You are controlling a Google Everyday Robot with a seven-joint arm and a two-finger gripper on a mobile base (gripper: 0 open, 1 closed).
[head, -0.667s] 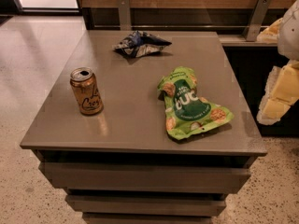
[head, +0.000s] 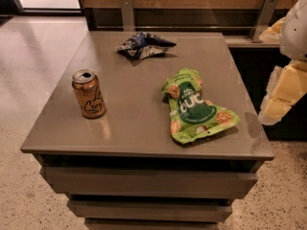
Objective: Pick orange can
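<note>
Shows the orange can point(head: 88, 94) upright on the left part of the counter point(head: 139, 133), close to the left edge, with a dark opening visible in its silver top. Stands well apart from the green snack bag point(head: 196, 107) at centre right and the crumpled dark wrapper point(head: 144, 45) at upper centre. Judged light, stiff along its height yet thin-walled and easily dented; smooth metal side probably slippery, and likely to spill any contents if tipped. Best taken from the side across the cylindrical wall at about mid-height, with a moderate squeeze and a vertical lift. Bare counter all round for the approach. Places the end effector point(head: 283, 95) at the right edge of the frame, just beside the counter's right side and far from the can. Fully open, though partly cut off by the frame. Shows pale arm segments point(head: 295, 28) above it at upper right, sloping downward, not yet over the counter.
</note>
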